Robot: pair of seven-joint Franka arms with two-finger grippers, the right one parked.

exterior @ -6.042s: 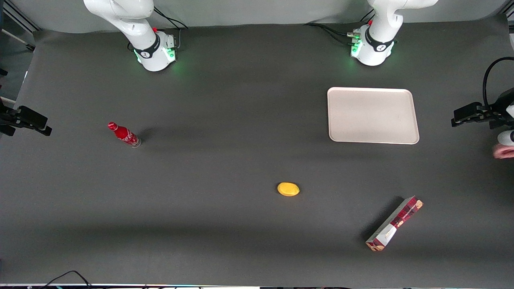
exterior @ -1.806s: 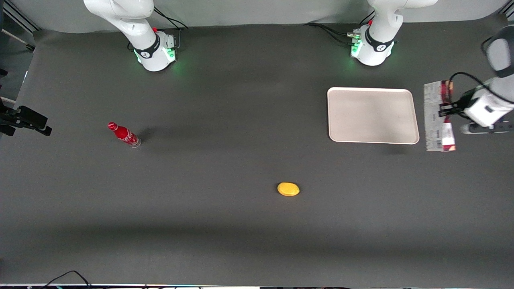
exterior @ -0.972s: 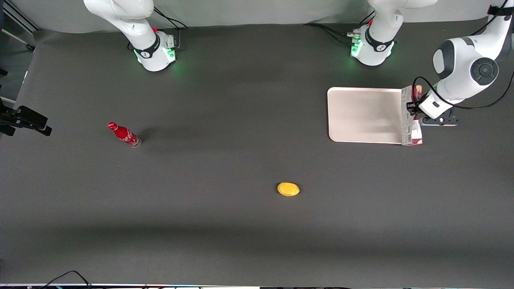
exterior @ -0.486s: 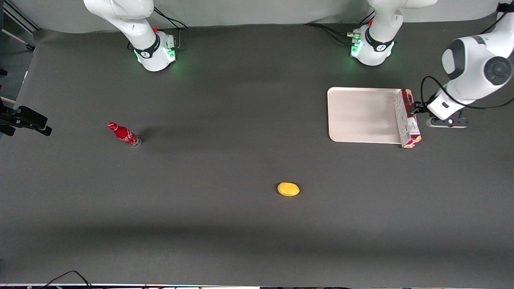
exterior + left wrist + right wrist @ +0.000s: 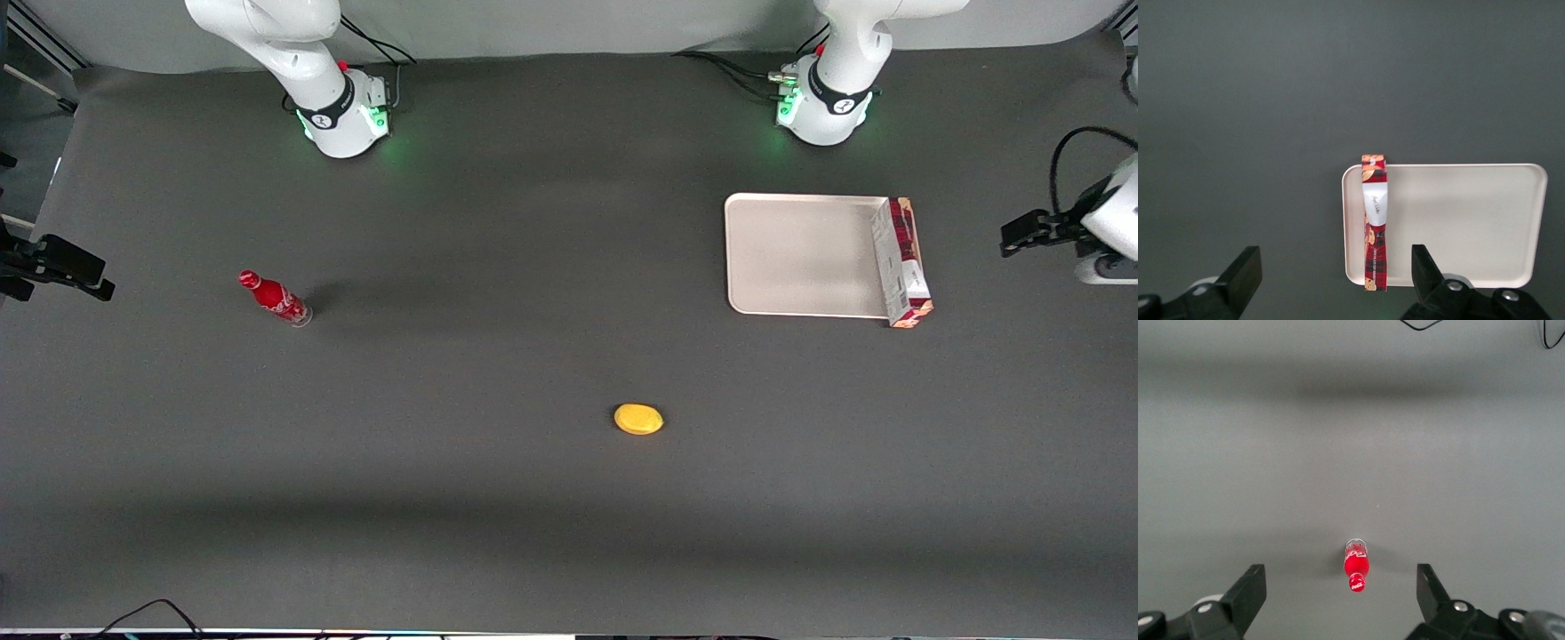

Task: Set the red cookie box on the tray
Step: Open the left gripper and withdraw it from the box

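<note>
The pincer [image 5: 1013,242] has let go and drawn well away toward the working arm's end of the dark worktop [image 5: 498,373]; its black fingers [image 5: 1241,273] stand wide apart with nothing between them. Half a second ago it was just beside the long, narrow, dark red plaid cardboard cookie box [image 5: 901,261], which has stayed where it was set. That box lies along the short edge of the flat off-white rectangular tray [image 5: 800,258] nearest the pincer, one end poking just past the rim. Judging from this, the placement looks done, though barely inside. The box shows its grey-white printed side and a white patch.
</note>
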